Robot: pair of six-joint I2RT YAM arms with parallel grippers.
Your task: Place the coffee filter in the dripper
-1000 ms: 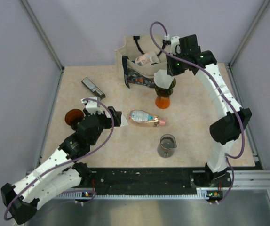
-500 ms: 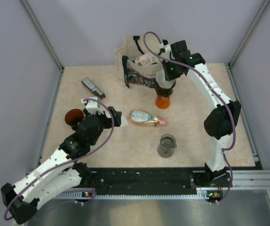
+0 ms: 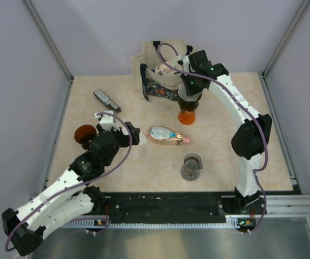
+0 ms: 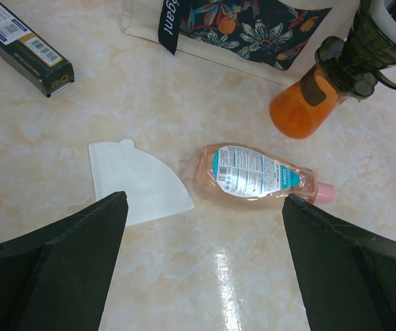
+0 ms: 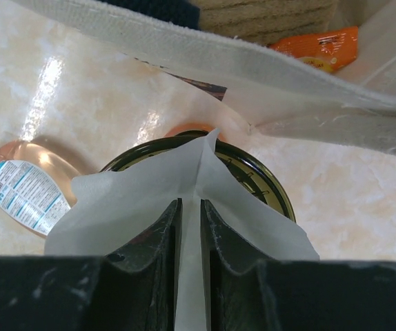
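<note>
My right gripper (image 5: 190, 214) is shut on a white paper coffee filter (image 5: 136, 196), pinching a fold of it right over the dark round dripper (image 5: 267, 181). The dripper sits on an orange carafe (image 3: 187, 115), which also shows in the left wrist view (image 4: 296, 110). In the top view the right gripper (image 3: 190, 86) hovers over the dripper's mouth. A second flat white filter (image 4: 137, 181) lies on the table by my left gripper (image 4: 205, 276), which is open and empty. It also shows in the top view (image 3: 139, 139).
A pink lotion bottle (image 3: 167, 135) lies on its side mid-table. A floral tote bag (image 3: 157, 81) stands behind the carafe. A dark box (image 3: 106, 99) lies at the left, a brown round dish (image 3: 83, 133) beside the left arm, and a glass beaker (image 3: 191, 165) near the front.
My right gripper has moved down with the filter, over the dripper's mouth. The left arm has not moved.
</note>
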